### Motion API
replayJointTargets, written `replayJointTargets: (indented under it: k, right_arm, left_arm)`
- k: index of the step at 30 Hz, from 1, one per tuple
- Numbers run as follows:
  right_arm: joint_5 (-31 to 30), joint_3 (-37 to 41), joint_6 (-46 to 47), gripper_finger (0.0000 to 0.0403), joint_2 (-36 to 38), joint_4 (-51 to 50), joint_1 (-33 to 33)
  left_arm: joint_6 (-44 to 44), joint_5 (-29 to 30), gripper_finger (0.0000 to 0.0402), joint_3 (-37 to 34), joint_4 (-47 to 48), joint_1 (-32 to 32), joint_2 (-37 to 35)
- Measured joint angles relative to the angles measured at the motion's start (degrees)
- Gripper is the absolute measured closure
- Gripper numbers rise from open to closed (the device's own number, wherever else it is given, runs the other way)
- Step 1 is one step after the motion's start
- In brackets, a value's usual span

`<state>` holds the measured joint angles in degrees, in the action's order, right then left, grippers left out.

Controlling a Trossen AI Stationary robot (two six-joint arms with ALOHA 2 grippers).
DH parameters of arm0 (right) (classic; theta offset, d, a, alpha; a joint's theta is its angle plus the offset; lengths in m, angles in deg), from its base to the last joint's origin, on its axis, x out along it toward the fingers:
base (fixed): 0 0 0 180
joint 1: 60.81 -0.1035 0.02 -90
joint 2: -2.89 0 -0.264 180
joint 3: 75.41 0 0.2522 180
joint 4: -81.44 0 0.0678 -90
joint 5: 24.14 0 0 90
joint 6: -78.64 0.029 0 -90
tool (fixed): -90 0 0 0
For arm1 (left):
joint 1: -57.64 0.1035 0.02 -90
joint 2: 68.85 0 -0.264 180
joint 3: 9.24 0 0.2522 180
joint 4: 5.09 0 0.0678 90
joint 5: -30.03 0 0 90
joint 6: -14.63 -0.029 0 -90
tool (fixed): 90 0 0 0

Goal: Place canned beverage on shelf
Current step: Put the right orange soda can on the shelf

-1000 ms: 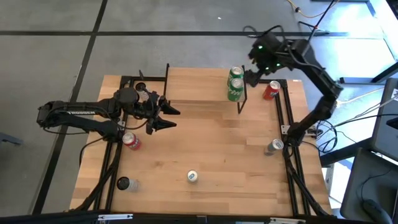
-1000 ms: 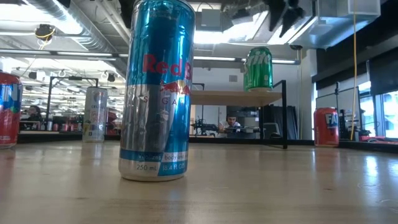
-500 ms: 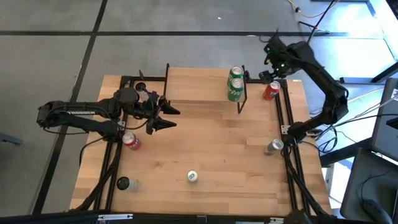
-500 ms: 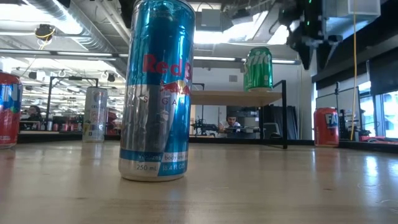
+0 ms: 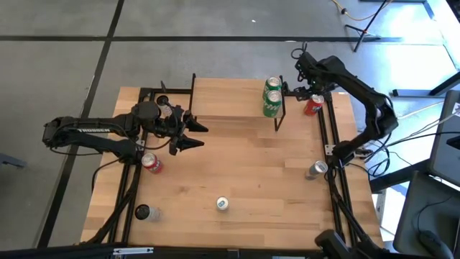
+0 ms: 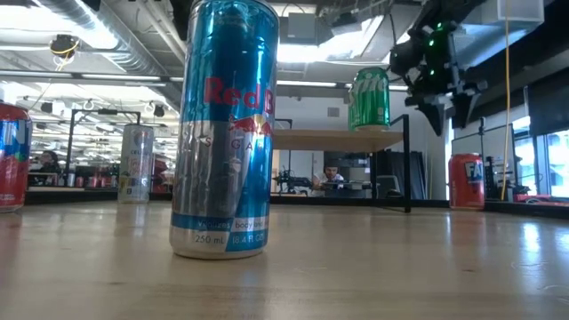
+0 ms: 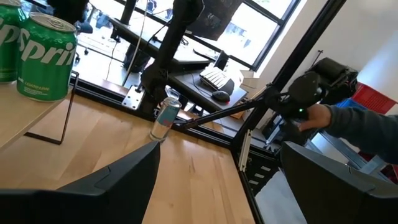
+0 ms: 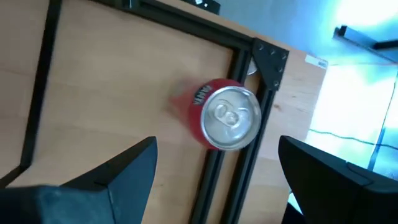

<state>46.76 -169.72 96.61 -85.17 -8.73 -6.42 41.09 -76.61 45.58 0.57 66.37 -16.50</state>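
Reaching phase, I judge: the right end effector (image 8: 211, 186), fingers spread and empty, hovers above the red can (image 8: 227, 118) beside the shelf (image 5: 237, 101); next it must descend and clamp the can.

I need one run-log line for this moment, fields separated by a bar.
right claw: open, above red can | left claw: open, idle at table left | shelf: two green cans

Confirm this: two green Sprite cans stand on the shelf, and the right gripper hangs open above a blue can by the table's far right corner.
One thing is wrong: the can under the open right gripper is red, not blue, as the right wrist view shows. Two green Sprite cans do stand on the shelf.
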Motion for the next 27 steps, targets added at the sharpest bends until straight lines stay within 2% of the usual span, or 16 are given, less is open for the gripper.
replayJointTargets:
  k: [15,27]
  right_arm:
    - [-1.03,-0.04,0.88,0.0084,-10.16,0.25,2.76]
    - [-2.69,-0.06,0.77,0.0084,-14.72,-0.81,2.65]
  left_arm:
    - [0.06,0.94,0.0075,0.0,-0.01,-0.02,0.0]
    - [0.02,1.09,0.0075,0.0,0.0,0.0,0.0]
